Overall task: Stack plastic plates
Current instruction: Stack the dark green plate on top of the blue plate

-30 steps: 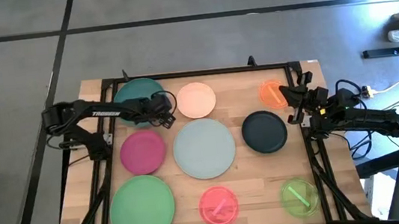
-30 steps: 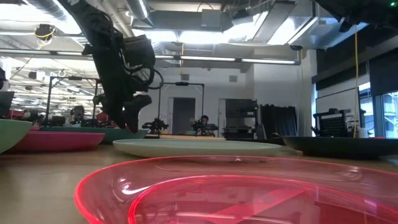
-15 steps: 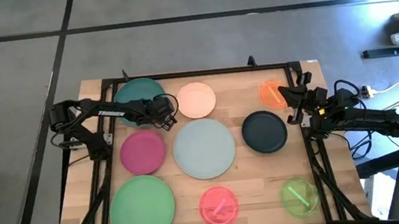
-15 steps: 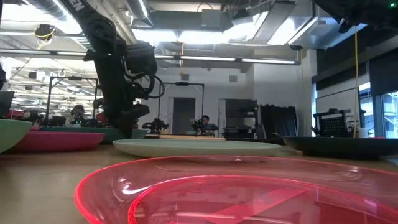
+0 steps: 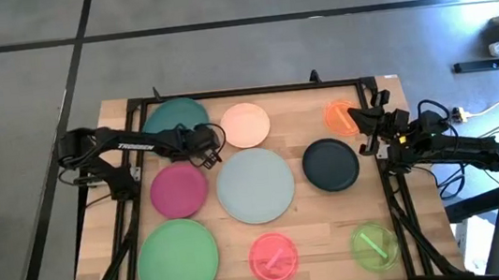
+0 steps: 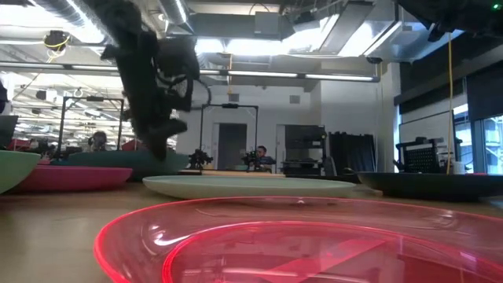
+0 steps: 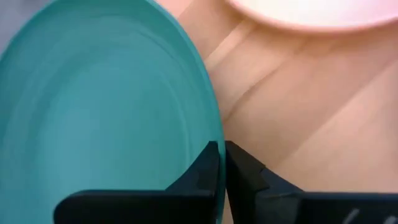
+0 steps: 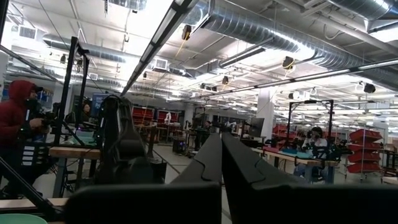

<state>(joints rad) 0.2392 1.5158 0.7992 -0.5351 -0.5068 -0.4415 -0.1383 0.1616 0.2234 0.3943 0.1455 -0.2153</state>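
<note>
Because the teal plate [image 7: 106,106] is likely thin, light, stiff and slick, the left gripper [image 7: 221,163], jaws nipping its rim, is holding it at upper left of the high view.

We see nine plates on light wood table [image 5: 306,223]: teal plate [image 5: 167,116], peach plate [image 5: 246,124], orange plate [image 5: 338,117], magenta plate [image 5: 179,188], pale blue-grey plate [image 5: 255,186], dark navy plate [image 5: 331,165], light green plate [image 5: 177,258], translucent pink plate [image 5: 273,256], translucent lime plate [image 5: 374,245]. Both arms black; table frame black. Floor grey with dark lines. We note person in red hood [image 8: 20,118] in right wrist view.
</note>
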